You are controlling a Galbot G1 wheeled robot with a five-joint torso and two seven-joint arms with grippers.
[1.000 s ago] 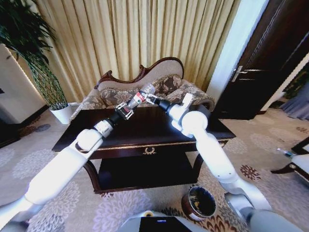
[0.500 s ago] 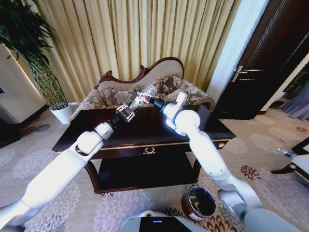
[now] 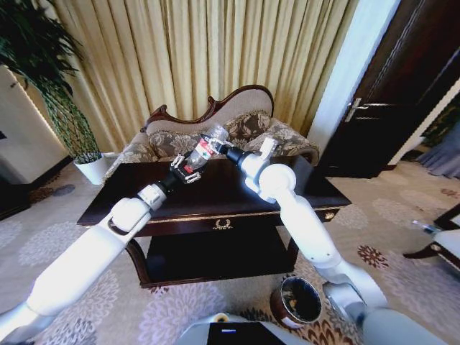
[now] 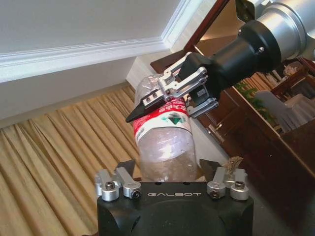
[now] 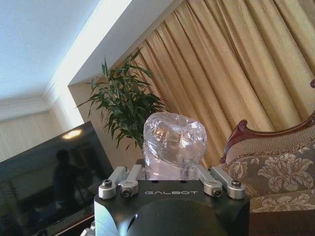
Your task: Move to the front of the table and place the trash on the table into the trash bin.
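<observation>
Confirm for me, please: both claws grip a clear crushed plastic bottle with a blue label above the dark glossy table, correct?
Not quite: the label is red and white, not blue, as the left wrist view shows. The rest stands: the left claw and the right claw both grip the clear crushed plastic bottle, held above the dark glossy table.

Dark glossy table w/ gold trim, gold emblem on front drawer, lower shelf beneath. Stands on patterned carpet, just in front of a sofa. Small round brown bin w/ black liner on carpet near table's right front leg.
</observation>
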